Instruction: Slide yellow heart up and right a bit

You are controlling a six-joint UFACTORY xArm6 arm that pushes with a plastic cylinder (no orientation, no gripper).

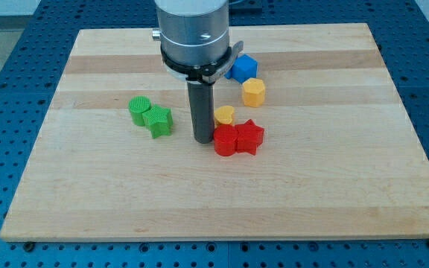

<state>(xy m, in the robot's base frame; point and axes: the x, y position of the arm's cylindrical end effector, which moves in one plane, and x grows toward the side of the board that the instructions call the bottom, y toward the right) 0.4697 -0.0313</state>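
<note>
The yellow heart [224,115] lies near the board's middle, just above a red block [225,140]. My tip [202,139] rests on the board just left of the red block and below-left of the yellow heart, close to both. A red star [249,136] touches the red block on its right. A yellow hexagon block [253,91] lies up and right of the heart, with a blue block [241,68] above it.
A green cylinder [139,109] and a green star [158,120] sit together to the left of my tip. The wooden board [88,193] lies on a blue perforated table. The arm's grey body [194,33] hangs over the board's top middle.
</note>
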